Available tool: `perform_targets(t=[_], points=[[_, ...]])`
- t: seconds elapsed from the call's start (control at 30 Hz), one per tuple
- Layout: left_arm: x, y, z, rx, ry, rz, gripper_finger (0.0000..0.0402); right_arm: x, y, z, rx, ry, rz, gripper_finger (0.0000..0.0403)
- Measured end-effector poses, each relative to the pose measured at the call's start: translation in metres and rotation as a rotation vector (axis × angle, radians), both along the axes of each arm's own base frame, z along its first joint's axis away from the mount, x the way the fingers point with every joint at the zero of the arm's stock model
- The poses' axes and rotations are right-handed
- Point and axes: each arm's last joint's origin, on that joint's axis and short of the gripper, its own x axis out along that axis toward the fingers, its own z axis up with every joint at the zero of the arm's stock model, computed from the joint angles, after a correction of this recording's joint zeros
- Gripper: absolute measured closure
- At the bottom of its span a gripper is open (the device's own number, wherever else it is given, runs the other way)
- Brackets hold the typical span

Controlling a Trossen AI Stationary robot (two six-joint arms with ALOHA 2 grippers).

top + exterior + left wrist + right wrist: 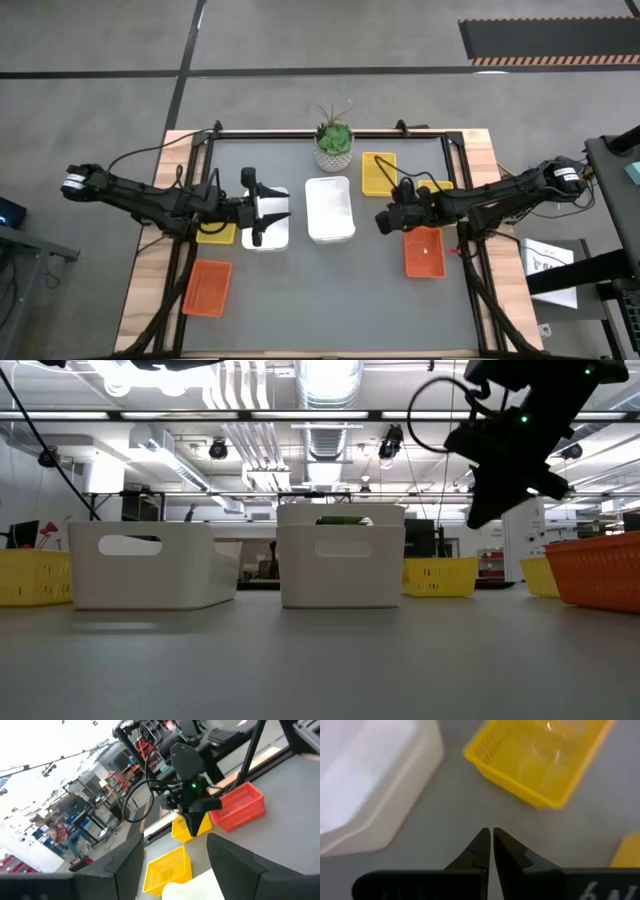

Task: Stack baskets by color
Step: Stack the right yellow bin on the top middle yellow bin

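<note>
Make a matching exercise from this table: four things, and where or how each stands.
Things:
1. plant
2. left claw
3. right claw
4. centre white basket

Places or states:
A. shut, over bare mat
B. between the two claws
C. beside a yellow basket
D. open, over the other white basket

Pairs: 1-C, 2-D, 3-A, 4-B
</note>
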Motion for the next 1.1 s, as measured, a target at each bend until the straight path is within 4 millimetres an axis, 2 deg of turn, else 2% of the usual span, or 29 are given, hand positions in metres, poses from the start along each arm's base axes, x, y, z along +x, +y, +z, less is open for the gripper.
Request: perform_targets(t=[0.13,0.37,0.5,0.73,0.83,1.0,1.1], points=[[-0.001,0.001,0.001,0.049,0.002,0.038,0.0201,-0.003,-0.003,-0.002,0.117,0.013,-0.065,0.0357],[-0.010,0.004,0.010,0.060,-0.029,0.089,0.0201,-0.010,-0.005,-0.004,0.206,0.073,-0.148,0.0287],[-0.010,0.004,0.008,0.041,-0.014,0.088,0.0201,-0.017,-0.013,0.003,0.245,0.115,-0.311,0.0261],[-0.010,0.004,0.007,0.043,-0.005,0.087,0.0201,-0.027,-0.020,0.009,0.258,0.181,-0.491,0.0264],[-0.010,0.004,0.005,0.045,0.008,0.087,0.0201,-0.025,-0.019,0.006,0.284,0.169,-0.549,0.0273],[-0.010,0.004,0.005,0.046,0.009,0.087,0.0201,-0.008,-0.015,-0.005,0.340,0.196,-0.467,0.0280],[-0.010,0.004,0.005,0.046,0.010,0.087,0.0201,-0.006,-0.016,0.000,0.315,0.277,-0.473,0.0280]])
